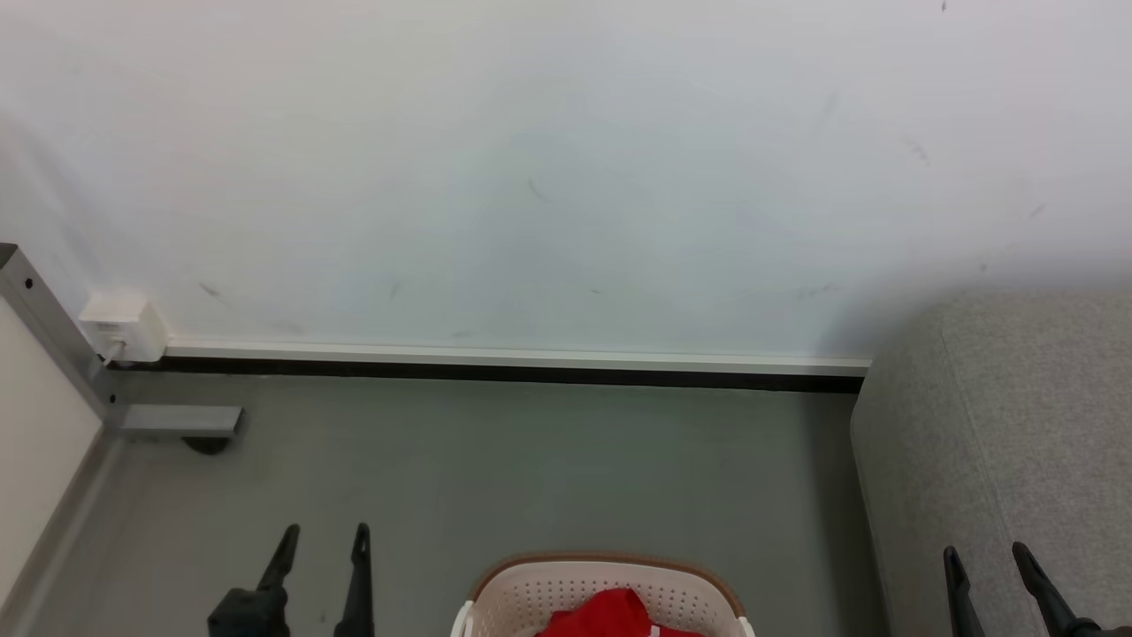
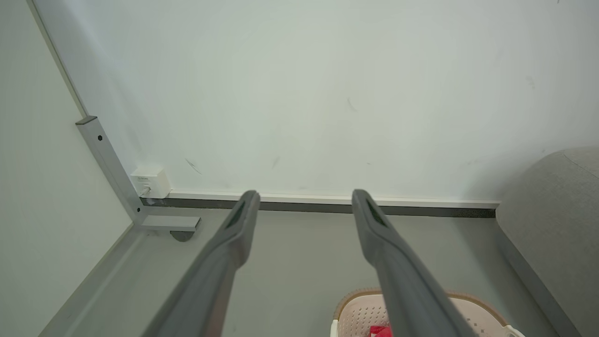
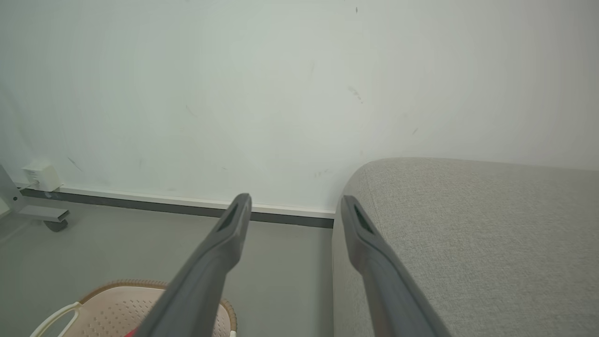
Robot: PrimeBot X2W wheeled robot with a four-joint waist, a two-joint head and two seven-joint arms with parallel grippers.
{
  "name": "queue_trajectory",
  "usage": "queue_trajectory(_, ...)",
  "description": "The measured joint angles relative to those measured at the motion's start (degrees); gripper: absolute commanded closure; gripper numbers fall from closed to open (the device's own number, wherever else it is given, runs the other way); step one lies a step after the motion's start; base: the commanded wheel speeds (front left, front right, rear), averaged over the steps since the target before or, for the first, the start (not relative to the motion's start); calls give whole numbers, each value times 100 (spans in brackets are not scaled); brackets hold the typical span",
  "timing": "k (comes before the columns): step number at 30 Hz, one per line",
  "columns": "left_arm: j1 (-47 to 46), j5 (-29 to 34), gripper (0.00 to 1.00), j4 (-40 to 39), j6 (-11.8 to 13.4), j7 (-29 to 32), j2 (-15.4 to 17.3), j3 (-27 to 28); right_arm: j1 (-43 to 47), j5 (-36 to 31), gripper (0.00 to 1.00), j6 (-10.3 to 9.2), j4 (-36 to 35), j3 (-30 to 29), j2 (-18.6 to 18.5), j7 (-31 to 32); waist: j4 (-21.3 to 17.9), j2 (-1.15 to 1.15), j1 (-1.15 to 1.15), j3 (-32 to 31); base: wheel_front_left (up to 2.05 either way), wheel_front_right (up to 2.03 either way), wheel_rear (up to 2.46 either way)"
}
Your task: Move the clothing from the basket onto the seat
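Nearest the robot, along the bottom edge of the head view, the left pincer (image 1: 325,531) stands at lower left, its 2 dark fingers spread wide with nothing between them; the right pincer (image 1: 986,550) stands at lower right, equally spread and empty, in front of the sofa's side. Between the 2 pincers sits the basket (image 1: 566,591), cream plastic with a perforated wall and brown rim, partly cut off by the frame; inside it lies the clothing (image 1: 608,615), a heap of bright red fabric with a glimpse of white at its lower edge; neither pincer touches basket or cloth.

To the right, near the basket with a strip of grey floor (image 1: 531,460) between them, rises the seat (image 1: 1008,442), a grey upholstered sofa with a rounded corner; no garment lies on the part in view. Farther off, the floor runs to a dark-and-white skirting board (image 1: 513,367); at far left a grey metal post (image 1: 44,327) stands beside a small white wall box (image 1: 124,323); behind everything is a pale, faintly scuffed wall (image 1: 566,177).

The task appears to be at its start, with the reach into the basket not yet made; the next move calls for lowering 1 pincer over the red heap, pinching a good fold, lifting it clear of the rim, then carrying it right onto the seat.
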Motion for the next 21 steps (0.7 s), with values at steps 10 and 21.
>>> queue_trajectory(10, -71, 51, 0, 44, -114, 0, -44, -15, -75, 15, 0, 0, -93, 45, -5, 0, -201, 0, 0, 170, 0, 0, 0)
queue_trajectory(21, -617, 194, 0, 188, -259, -1, -77, -237, -554, 23, 0, 0, -432, 166, 12, -2, -514, 0, 0, 859, 0, 0, 0)
